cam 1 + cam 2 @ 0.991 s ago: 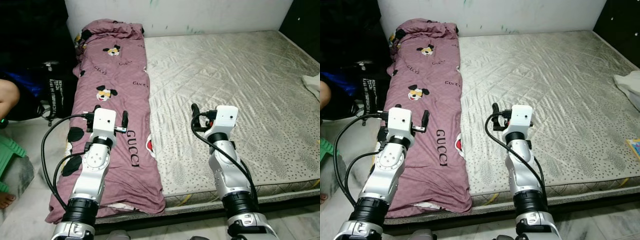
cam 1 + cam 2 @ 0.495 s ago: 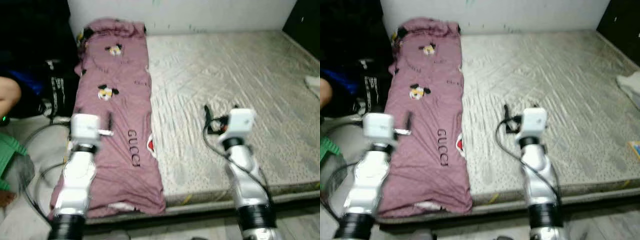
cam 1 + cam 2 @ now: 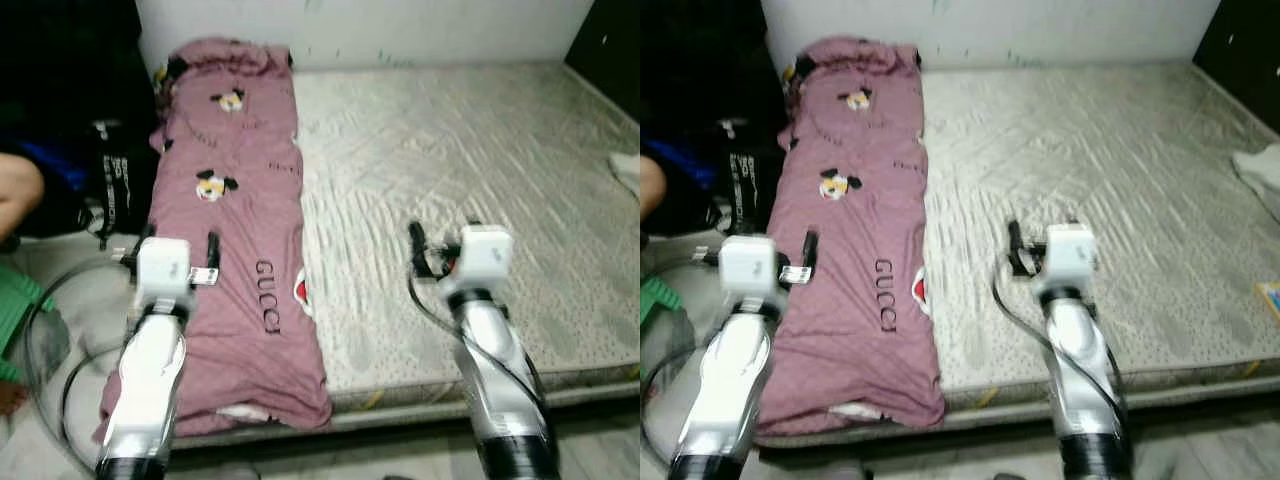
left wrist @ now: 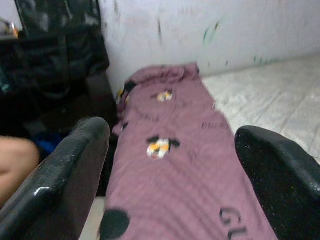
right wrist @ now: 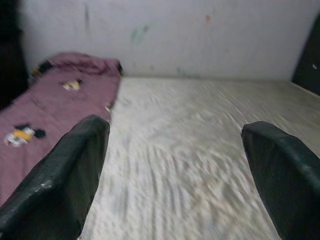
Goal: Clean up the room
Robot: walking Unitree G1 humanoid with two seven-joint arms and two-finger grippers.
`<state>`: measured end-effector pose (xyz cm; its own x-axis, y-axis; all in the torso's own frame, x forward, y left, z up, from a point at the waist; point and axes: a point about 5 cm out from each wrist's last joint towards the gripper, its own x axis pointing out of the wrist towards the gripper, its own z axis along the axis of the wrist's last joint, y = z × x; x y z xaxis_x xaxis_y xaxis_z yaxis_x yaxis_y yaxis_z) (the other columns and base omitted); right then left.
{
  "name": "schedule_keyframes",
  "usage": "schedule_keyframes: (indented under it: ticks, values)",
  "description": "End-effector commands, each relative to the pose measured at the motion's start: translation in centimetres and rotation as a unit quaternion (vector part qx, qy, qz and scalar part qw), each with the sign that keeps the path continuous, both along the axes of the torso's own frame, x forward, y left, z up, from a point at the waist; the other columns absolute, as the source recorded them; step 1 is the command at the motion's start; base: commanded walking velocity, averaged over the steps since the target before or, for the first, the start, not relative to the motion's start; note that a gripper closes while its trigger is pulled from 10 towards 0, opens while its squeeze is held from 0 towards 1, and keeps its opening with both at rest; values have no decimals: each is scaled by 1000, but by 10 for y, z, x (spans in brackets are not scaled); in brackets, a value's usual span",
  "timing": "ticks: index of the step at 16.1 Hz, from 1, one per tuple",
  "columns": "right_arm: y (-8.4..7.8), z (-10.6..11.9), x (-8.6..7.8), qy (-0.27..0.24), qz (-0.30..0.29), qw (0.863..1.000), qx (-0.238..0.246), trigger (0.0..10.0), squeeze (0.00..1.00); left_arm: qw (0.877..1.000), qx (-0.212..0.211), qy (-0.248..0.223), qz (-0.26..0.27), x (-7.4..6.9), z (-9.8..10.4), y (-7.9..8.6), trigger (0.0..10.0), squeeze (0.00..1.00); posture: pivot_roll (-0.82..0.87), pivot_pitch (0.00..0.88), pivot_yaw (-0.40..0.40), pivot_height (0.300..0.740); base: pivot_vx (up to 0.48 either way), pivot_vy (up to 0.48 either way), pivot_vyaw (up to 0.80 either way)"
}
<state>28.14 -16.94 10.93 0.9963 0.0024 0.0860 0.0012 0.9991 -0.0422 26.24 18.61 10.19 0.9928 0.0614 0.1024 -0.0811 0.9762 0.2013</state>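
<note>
Grippers first: the left gripper hangs over the near end of the quilt, its two black fingers spread wide with nothing between them, the mauve cloth showing in the gap. From the head views the left arm reaches forward above the quilt's left edge, a black cable looping off beside it toward the floor. The right gripper is likewise spread and empty, held over the bare mattress, with its arm rising from the front edge of the bed. The two arms are well apart, one over the quilt and one over the mattress. The quilt lies folded into a long strip down the left side of the mattress, printed with cartoon mice and dark lettering; its far end is bunched near the white wall and its near end hangs over the front edge. A pale cloth rests at the right edge of the mattress. Dark bags sit on the floor left of the bed, and part of a person's limb shows at the left edge, near a green thing on the floor.
</note>
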Motion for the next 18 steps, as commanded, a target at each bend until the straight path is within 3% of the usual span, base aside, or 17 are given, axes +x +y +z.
schedule_keyframes:
  ticks: [1,3,5,9,18]
  values:
    - [-7,4,-6,-4,-13,1000,-2,10000,0,1000,1,-4,7,-6,3,6,10000,0,4,0,32,740,0,0,0]
    - [-15,-4,-23,12,-24,1000,-10,10000,0,1000,0,4,16,-17,-1,11,10000,0,2,0,34,740,0,0,0]
    - [-14,-6,-28,17,-25,1000,-8,10000,0,1000,-1,7,15,-18,-2,9,10000,0,-1,0,33,740,0,0,0]
    - [-15,-6,-30,34,-24,999,-5,10000,0,1000,-8,13,9,-20,-3,3,10000,0,1,0,26,740,0,0,-520]
    - [-11,-5,-33,44,-12,999,-13,10000,0,999,3,34,-4,-26,-5,-1,10000,0,4,0,21,740,0,0,0]
